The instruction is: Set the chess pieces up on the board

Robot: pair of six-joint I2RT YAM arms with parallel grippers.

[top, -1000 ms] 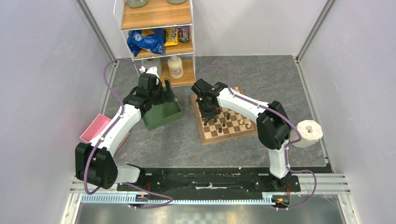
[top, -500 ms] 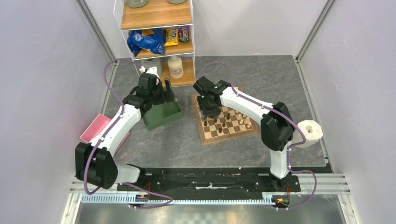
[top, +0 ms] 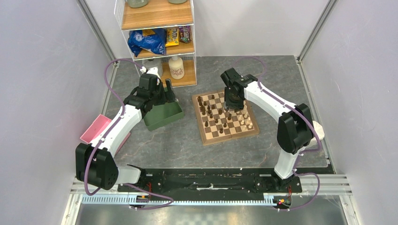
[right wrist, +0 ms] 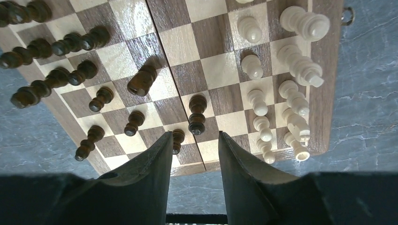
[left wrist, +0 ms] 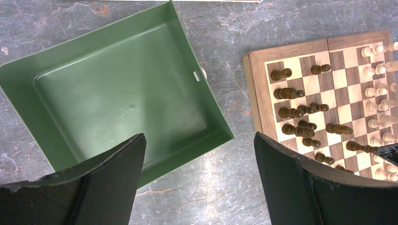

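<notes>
Right gripper (right wrist: 193,143) hovering over board (top: 231,137), fingers parted, gripping nothing. Dark pieces (right wrist: 197,115) sitting crowded on board's left half in top view, cream pieces (right wrist: 293,96) lining its right edge. Left gripper (left wrist: 198,140) hanging spread wide, empty, over green tray (left wrist: 117,93) beside board.

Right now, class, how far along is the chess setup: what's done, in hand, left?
Done: cream pieces stand in two rows along one board edge; the green tray shows none inside. In hand: nothing; right gripper hangs open over the board, left gripper open near the tray. Left: several dark pieces sit scattered mid-board, unranked.
</notes>
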